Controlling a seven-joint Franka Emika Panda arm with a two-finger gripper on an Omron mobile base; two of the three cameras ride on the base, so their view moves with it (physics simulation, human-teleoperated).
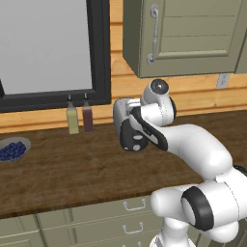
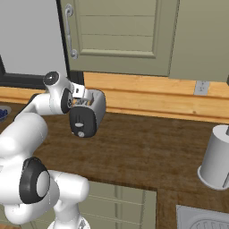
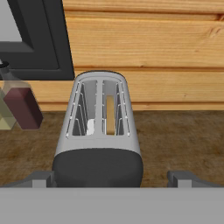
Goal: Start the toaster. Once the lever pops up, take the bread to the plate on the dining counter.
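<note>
The toaster (image 3: pixel 98 131) stands on the dark wood counter (image 1: pixel 62 169) against the wooden wall boards, its black end panel facing the arm. Two slots run along its top; the bread (image 3: pixel 110 114) sits upright in the right-hand slot as seen in the hand view, edge-on and low between the wire guides. The gripper (image 3: pixel 111 178) hangs above and just short of the black end panel, jaws spread wide with nothing between them; one fingertip shows on each side of the toaster body, neither touching it. In the left base view the arm's hand partly covers the toaster. To the toaster's left stand two bottles, one pale (image 1: pixel 72 119) and one dark red (image 1: pixel 87 117), close together below the black window frame. A bowl of blueberries (image 1: pixel 13 150) sits farther left on the same counter. A paper towel roll on a holder stands well to the right.
</note>
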